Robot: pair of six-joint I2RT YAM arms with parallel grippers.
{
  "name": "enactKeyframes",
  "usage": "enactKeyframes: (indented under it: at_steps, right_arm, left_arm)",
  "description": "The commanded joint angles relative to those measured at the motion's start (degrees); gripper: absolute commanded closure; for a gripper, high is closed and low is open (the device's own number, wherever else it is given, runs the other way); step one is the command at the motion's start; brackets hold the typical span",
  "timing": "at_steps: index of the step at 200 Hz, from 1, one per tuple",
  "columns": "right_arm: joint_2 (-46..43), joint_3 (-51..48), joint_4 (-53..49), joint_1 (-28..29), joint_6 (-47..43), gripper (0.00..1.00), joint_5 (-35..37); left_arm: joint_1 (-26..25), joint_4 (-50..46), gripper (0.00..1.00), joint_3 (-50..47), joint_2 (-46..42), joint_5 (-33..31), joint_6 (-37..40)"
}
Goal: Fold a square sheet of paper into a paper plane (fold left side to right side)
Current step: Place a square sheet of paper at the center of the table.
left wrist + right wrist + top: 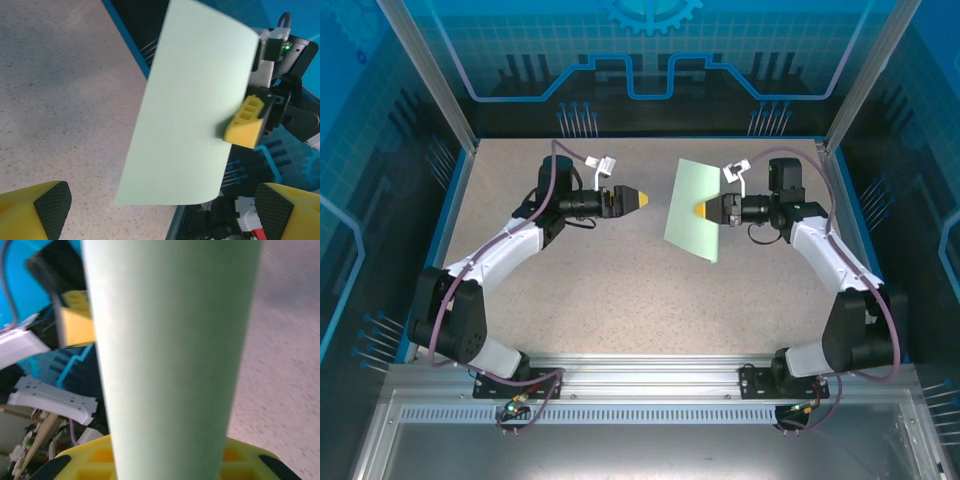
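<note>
Left gripper (638,198): one, jaws spread wide, empty, just left of the sheet.
Square sheet of paper (684,205): one, raised, curved; contact between its lower corner and the table (620,290) unclear.
Right gripper (706,210): one, pinching the sheet's right edge; one finger hidden behind it.

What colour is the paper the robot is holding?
The paper is plain pale mint green, clearest in the left wrist view.

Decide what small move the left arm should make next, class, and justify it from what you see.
Probably bring the left gripper forward toward the free edge of the square sheet of paper. Its jaws stand wide open, facing the sheet but apart from it. The right gripper pinches the opposite edge and holds the sheet raised. A second grip seems needed before the sheet can be folded.
</note>
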Motion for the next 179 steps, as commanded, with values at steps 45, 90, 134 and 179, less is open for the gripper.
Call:
enactKeyframes:
  at_steps: [45,90,134,179]
  right_arm:
    - [-3.83,7.48,-3.25,9.85,-1.93,0.73,-4.81]
    - [-1.29,9.14,-4.58,10.69,-1.61,0.72,-1.46]
    - [0.85,8.49,-5.44,9.85,-1.29,0.71,0.84]
    - [0.24,7.52,-10.40,5.81,-2.61,0.47,8.77]
  left_arm:
    - [-0.92,8.30,0.01,2.64,-1.63,10.20,-3.07]
    - [-2.36,11.83,0.19,0.41,-5.09,11.47,-2.40]
    - [-3.89,7.22,0.76,-0.14,-6.39,10.53,1.00]
    - [-3.96,0.44,1.00,-1.14,-5.40,5.60,4.03]
